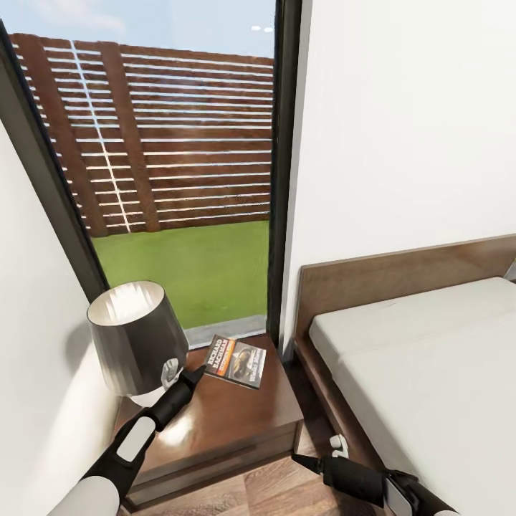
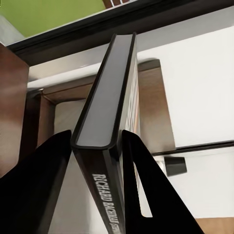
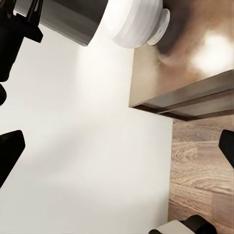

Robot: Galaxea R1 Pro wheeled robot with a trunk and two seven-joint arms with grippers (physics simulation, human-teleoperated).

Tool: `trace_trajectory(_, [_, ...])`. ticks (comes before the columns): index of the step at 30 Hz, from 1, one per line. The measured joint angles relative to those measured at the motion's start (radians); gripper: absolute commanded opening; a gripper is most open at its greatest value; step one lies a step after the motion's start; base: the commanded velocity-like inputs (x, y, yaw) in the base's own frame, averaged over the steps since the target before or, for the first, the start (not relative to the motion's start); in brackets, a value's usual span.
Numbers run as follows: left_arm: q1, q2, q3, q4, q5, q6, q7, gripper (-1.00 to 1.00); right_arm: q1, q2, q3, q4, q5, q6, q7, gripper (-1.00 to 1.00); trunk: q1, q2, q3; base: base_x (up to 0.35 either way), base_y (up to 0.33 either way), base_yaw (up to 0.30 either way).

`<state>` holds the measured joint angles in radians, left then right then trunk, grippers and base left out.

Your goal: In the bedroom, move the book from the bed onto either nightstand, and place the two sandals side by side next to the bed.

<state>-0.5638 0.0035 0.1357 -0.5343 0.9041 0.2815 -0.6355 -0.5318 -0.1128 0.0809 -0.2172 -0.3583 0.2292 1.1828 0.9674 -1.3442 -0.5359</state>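
Note:
The book (image 1: 236, 362), a thin paperback with a dark cover and an orange patch, lies flat low over the back of the nightstand (image 1: 229, 423). My left gripper (image 1: 203, 371) is shut on the book's near edge. In the left wrist view the book (image 2: 105, 122) stands edge-on, pinched between the two black fingers (image 2: 146, 180). I cannot tell whether it touches the wood. My right gripper (image 1: 297, 459) hangs open low over the floor in front of the nightstand, beside the bed (image 1: 430, 373). The sandals are out of view.
A table lamp (image 1: 136, 337) with a dark shade fills the nightstand's left half, close to my left arm; its white base (image 3: 136, 22) appears in the right wrist view. A tall window (image 1: 179, 179) is behind, a white wall at left. Wood floor (image 1: 279, 487) separates nightstand and bed.

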Motion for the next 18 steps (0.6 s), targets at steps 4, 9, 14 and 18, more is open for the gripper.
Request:
trace_trajectory(4, [0.000, 0.002, 0.000, 0.001, 0.000, 0.000, 0.001, -1.00, 0.000, 0.000, -0.001, 0.000, 0.002, 0.001, 0.000, 1.00, 0.015, -0.028, -0.013, 0.000, 0.000, 0.000])
trace_trajectory(9, [0.000, 0.008, 0.000, 0.002, 0.000, -0.001, 0.001, -1.00, 0.000, -0.001, -0.004, 0.000, 0.001, 0.002, 0.001, 1.00, 0.035, -0.063, -0.028, 0.000, 0.000, 0.000])
trace_trajectory(14, [0.000, 0.010, 0.000, 0.002, 0.000, -0.002, 0.002, -1.00, 0.000, -0.001, -0.005, 0.000, 0.001, 0.001, 0.001, 1.00, 0.054, -0.098, -0.044, 0.000, 0.000, 0.000])
trace_trajectory(18, [0.000, 0.010, -0.001, 0.002, 0.000, -0.008, 0.002, -1.00, 0.000, -0.001, -0.004, 0.000, 0.001, 0.001, 0.002, 1.00, 0.069, -0.126, -0.056, 0.000, 0.000, 0.000])
